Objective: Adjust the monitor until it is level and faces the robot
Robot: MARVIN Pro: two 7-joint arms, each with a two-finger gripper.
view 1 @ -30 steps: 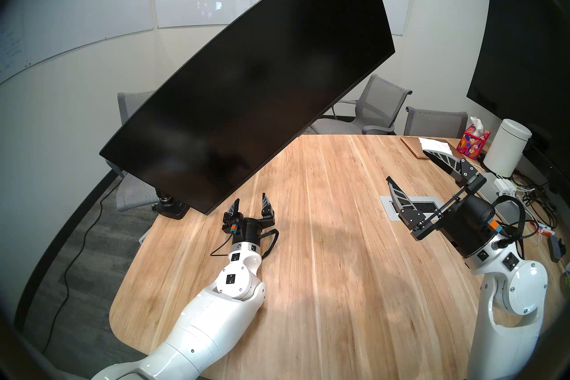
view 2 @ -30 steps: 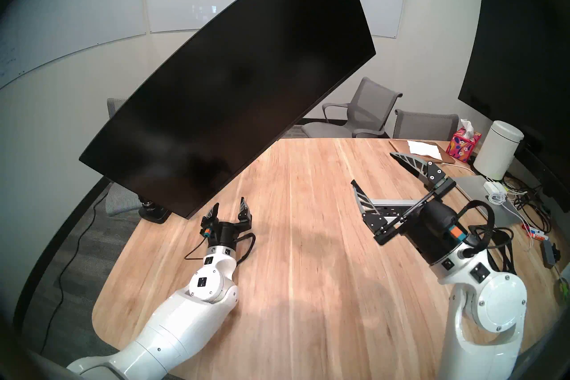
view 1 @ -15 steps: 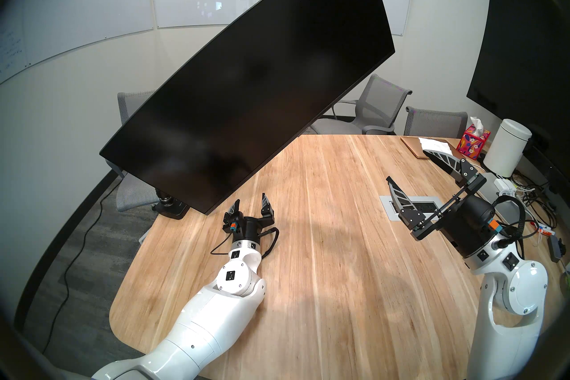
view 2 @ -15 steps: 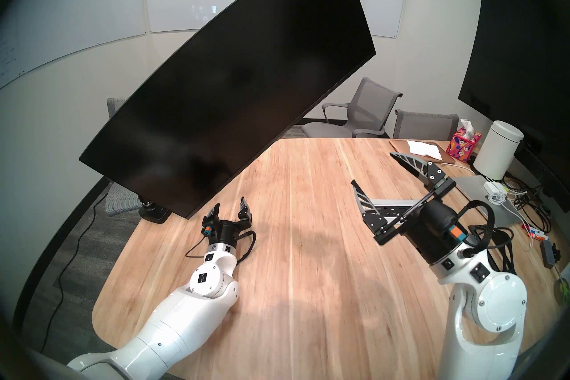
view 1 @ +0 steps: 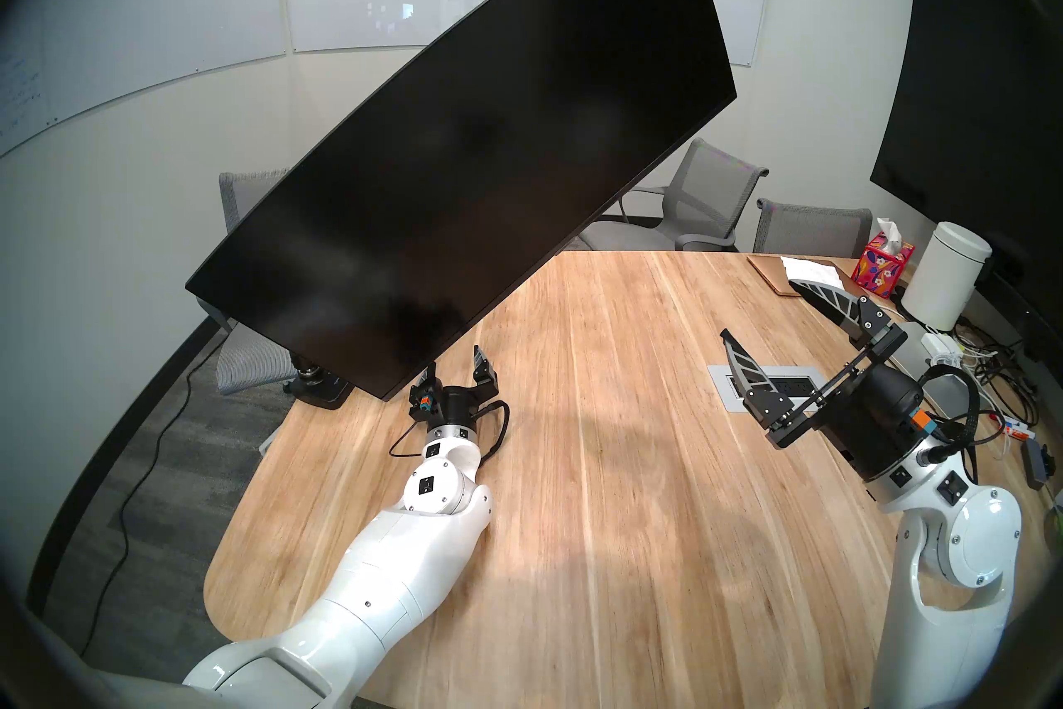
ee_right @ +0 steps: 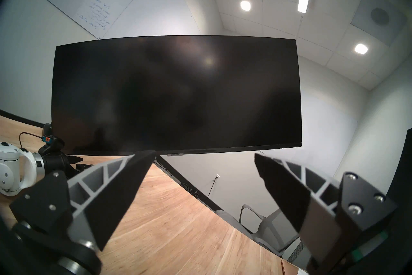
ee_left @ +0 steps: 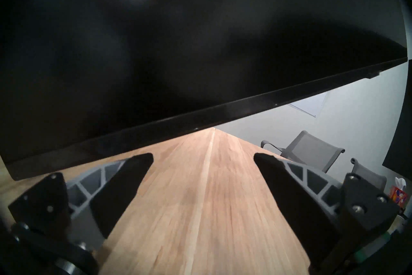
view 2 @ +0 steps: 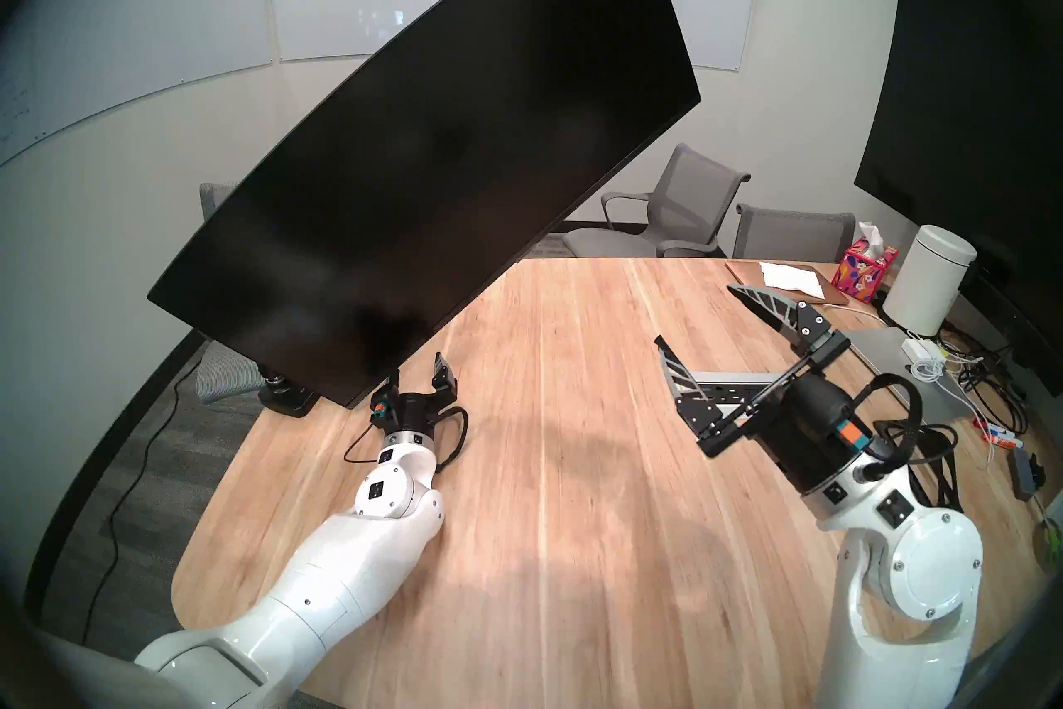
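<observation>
Black and unlit, the curved monitor (view 1: 460, 144) is seen steeply tilted above the wooden table's (view 1: 633, 518) far left corner, low end leftward. The left gripper (view 1: 454, 371), jaws spread and empty, has been advanced to just under the monitor's low bottom edge; contact seems imminent. The right gripper (view 1: 805, 322) hangs released, well apart.

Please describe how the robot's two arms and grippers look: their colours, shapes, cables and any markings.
Both arms are glossy white, with rounded jointed segments, small black square marks and black cylindrical wrists. The left gripper and the right gripper each have two pointed black fingers with grey ribbed, truss-like backs on black bolted plates. Each wrist carries an orange and teal connector and a looping black cable.
</observation>
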